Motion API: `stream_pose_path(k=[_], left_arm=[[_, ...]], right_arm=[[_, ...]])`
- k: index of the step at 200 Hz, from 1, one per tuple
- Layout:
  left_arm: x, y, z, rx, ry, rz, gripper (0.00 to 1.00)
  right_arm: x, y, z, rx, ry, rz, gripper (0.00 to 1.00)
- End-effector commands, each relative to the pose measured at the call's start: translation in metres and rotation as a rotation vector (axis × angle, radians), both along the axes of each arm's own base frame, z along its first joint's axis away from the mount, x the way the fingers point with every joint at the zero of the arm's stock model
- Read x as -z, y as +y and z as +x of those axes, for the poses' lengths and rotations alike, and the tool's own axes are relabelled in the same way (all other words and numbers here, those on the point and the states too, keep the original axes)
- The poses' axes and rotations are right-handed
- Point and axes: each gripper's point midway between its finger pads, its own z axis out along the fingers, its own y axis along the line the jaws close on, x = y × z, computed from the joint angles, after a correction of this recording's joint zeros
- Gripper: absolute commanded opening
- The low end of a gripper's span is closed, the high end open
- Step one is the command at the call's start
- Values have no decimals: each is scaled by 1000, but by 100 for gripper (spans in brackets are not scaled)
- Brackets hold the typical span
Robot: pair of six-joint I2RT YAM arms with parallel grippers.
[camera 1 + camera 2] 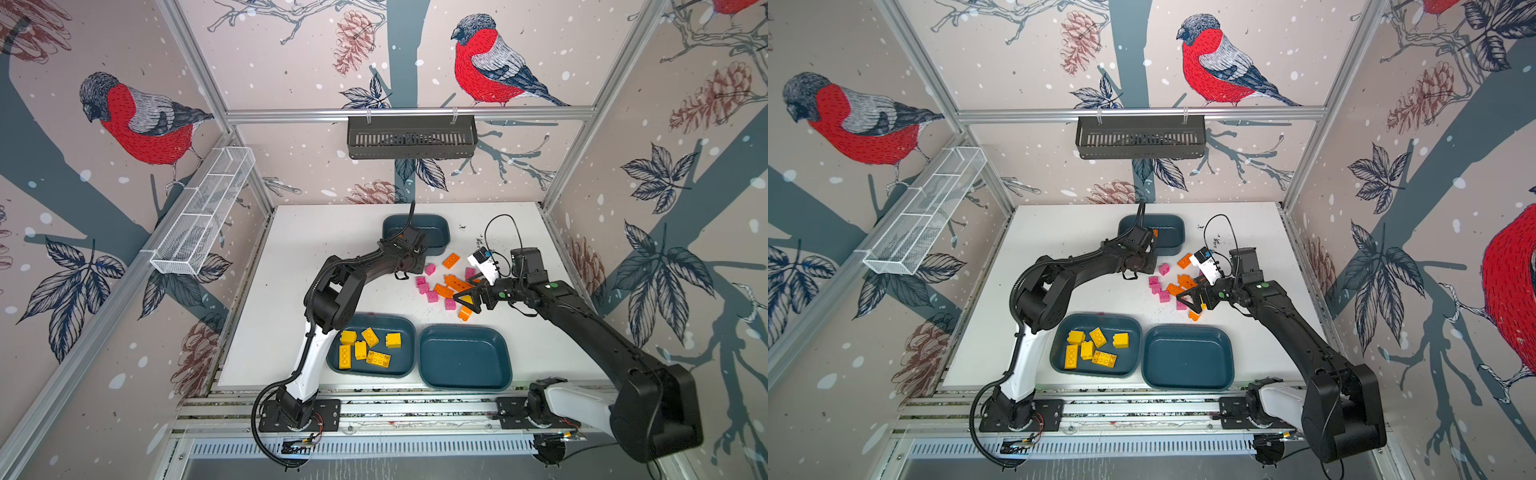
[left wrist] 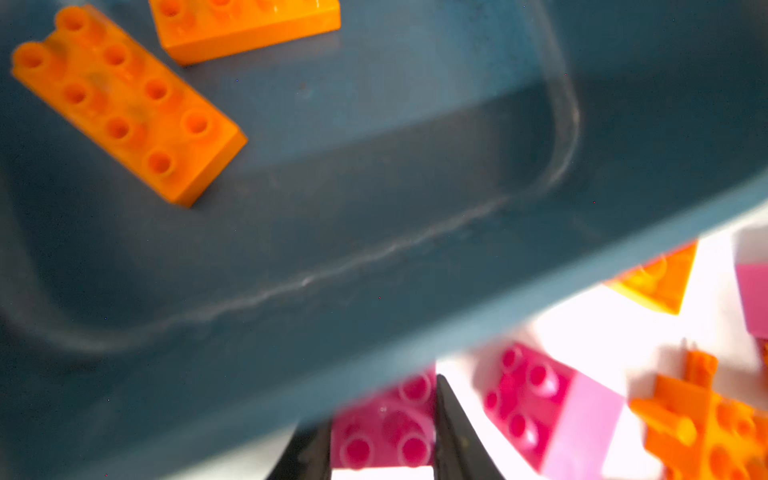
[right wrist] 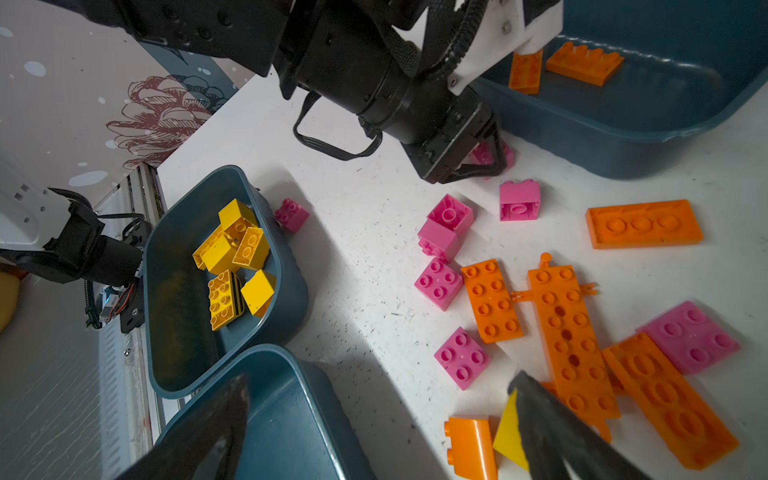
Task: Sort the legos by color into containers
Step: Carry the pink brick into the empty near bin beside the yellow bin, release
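Nearest the arm bases, two wide teal tubs stand side by side at the front edge of the white table [image 1: 286, 291], almost touching. The left tub [image 1: 405, 361] holds six yellow bricks [image 1: 360, 350], and the right tub [image 1: 463, 357] sits beside it. Just beyond them, right of centre, the loose legos lie scattered on the table. The pink squares [image 1: 432, 296] are toward the left of the patch, and the orange plates [image 1: 457, 283] overlap one another toward the right. The right gripper [image 1: 460, 302] hangs over the near edge of this patch with its jaws spread wide, gripping nothing. A yellow wedge [image 3: 509, 436] and a small orange brick [image 3: 471, 444] lie on the table by one of its fingers. Farther back, the left gripper [image 3: 490, 166] reaches down just beside the near wall of the smaller tub [image 1: 436, 235], its jaws closed on a pink brick [image 2: 384, 428]. Whether that brick rests on the table or is lifted clear cannot be told. Inside this far tub lie orange bricks [image 2: 124, 104], studs up.
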Motion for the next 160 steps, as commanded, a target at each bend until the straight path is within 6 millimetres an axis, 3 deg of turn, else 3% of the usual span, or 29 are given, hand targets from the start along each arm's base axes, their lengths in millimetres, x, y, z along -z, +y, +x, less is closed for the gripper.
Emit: stream_pose_path(k=[1, 37, 98, 120, 160], left_arm=[[-21, 0, -9, 34, -7, -7, 28], [-57, -10, -53, 187, 13, -30, 28], [-112, -43, -193, 623, 42, -178, 28], [-111, -46, -231, 713, 64, -223, 27], [-83, -52, -286, 820, 130, -233, 28]], right_arm=[[-2, -1, 0, 4, -14, -3, 99], [-6, -4, 1, 4, -28, -8, 99], [-15, -16, 13, 72, -57, 39, 99], [-12, -18, 12, 76, -57, 35, 99], [-6, -23, 13, 83, -77, 10, 99]])
